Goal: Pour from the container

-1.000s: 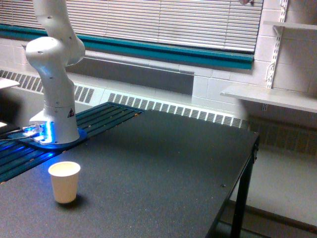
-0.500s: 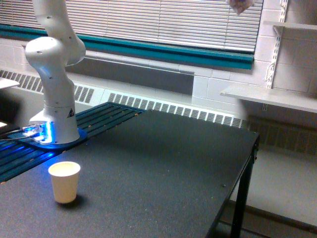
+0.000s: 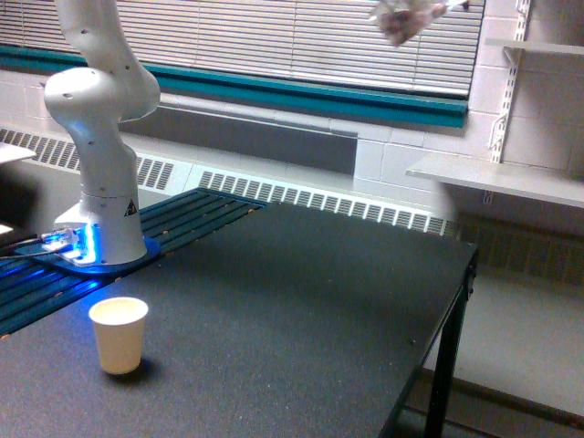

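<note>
One view only: exterior cam, arm base plus tabletop.
Gripper: out of frame above the top edge; can't tell if its jaws are apart, together or clamped.
Container (image 3: 400,20): blurred clear shape w/ pinkish contents at the top edge, high above the table's far side, well apart from everything on the table; looks tilted, but too smeared to be sure.
Paper cup (image 3: 119,334): small, cream-white, upright on the table (image 3: 301,319) near the front corner at the exterior view's left, just in front of the arm base (image 3: 100,228).
Step (judgement): transport phase, container carried in air, no pour begun, nothing seen falling.
Next move needs: bring container across and down over the paper cup, mouth centred above rim, then tilt slowly; the cup's opening is small.
</note>
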Robot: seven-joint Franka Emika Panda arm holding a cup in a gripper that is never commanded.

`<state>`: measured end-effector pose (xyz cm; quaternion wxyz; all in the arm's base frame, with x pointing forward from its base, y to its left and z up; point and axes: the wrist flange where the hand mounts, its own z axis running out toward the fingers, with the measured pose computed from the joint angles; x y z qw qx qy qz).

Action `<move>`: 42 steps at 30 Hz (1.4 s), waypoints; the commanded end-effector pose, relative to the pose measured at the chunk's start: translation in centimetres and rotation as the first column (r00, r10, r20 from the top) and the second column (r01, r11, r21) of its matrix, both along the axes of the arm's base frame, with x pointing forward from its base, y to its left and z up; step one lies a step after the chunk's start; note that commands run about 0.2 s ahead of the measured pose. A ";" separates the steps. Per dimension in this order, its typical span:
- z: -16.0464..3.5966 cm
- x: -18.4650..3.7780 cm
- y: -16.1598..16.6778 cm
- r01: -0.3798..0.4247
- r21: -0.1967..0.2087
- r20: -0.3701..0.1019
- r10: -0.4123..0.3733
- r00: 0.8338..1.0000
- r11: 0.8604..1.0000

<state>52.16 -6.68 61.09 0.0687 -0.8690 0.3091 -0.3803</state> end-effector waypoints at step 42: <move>-12.8 -23.1 -19.4 0.143 -0.156 -0.189 -0.171 0.967 0.977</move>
